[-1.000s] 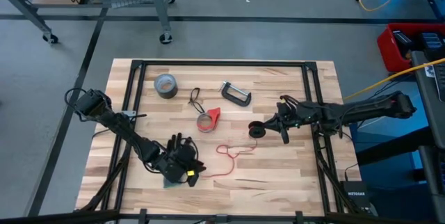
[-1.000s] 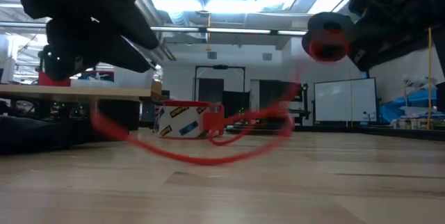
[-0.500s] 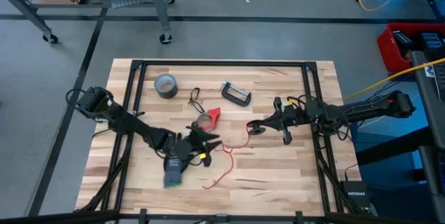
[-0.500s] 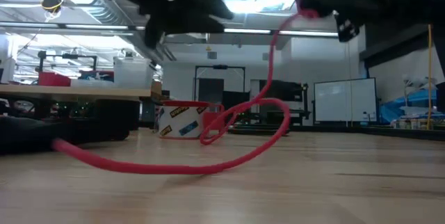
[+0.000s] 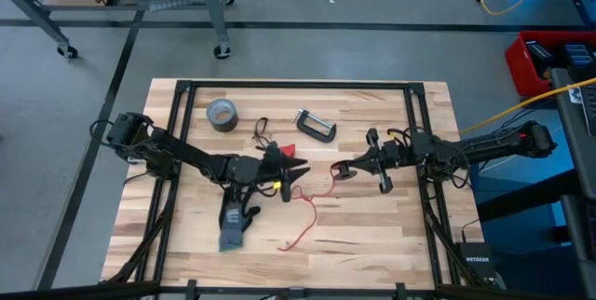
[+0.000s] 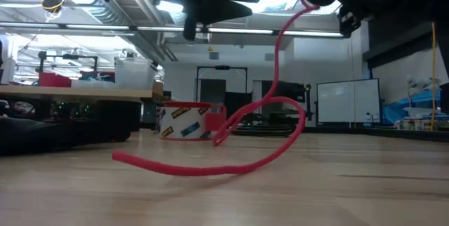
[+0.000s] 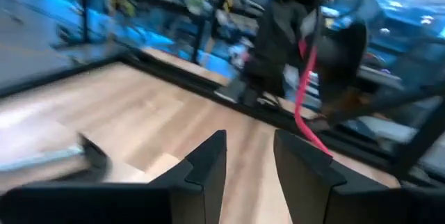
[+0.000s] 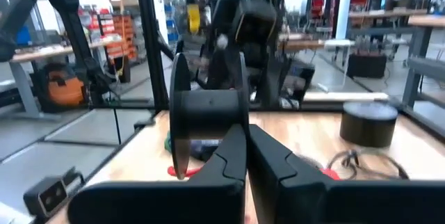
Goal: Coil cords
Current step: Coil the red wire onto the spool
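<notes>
Near the middle of the table (image 5: 372,235), toward its right edge: right gripper (image 5: 346,168), jaws pressed together, with a dark spool (image 5: 342,170) at its tip; whether the jaws pinch the spool itself cannot be told from the high view; in the right wrist view the spool (image 8: 205,116) sits just ahead of the closed fingers (image 8: 229,158); red cord (image 5: 312,209) runs from the spool down to the tabletop, loops once near the centre, then trails toward the front edge, its free end lying loose on the wood; in the low view the red cord (image 6: 231,164) hangs from above and curls across the surface; left gripper (image 5: 291,177) at the table's centre, jaws spread, nothing between them, raised above the wood and pointing toward the right gripper, close to the cord's loop but apart from it; black cord (image 5: 261,133), looped, lying toward the back edge, left of centre; grey tape roll (image 5: 222,113) near the back left corner; clamp (image 5: 316,126) toward the back edge at centre; red-edged tape ring (image 6: 186,121) just behind the left gripper; glove (image 5: 233,227) flat on the wood toward the front left, under the left arm.
</notes>
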{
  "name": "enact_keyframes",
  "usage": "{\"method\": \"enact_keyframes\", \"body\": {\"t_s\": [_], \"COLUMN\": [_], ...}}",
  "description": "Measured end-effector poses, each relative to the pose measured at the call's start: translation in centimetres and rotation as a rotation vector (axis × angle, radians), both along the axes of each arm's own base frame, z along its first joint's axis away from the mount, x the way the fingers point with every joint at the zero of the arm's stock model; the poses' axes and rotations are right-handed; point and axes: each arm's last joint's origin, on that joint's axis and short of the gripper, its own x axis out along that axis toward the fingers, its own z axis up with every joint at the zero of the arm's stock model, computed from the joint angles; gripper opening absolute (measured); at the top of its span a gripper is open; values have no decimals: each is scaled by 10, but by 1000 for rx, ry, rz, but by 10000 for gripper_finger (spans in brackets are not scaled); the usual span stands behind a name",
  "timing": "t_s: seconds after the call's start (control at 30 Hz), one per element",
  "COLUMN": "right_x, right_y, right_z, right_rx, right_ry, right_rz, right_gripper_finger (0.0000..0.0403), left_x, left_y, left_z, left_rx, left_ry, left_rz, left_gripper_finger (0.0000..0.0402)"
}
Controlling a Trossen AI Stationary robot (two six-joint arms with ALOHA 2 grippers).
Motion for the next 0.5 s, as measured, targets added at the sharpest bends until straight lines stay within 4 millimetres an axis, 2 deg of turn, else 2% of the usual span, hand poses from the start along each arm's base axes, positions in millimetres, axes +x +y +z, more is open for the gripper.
{"method": "enact_keyframes", "body": {"t_s": [0.5], "right_x": [-4], "right_y": [-4], "right_z": [24], "right_rx": [37], "right_ry": [-251], "right_rz": [-109], "right_gripper_finger": [5], "left_x": [-3], "left_y": [-17], "left_z": [-3], "left_rx": [-1], "left_ry": [31], "left_rz": [-79], "left_gripper_finger": [114]}}
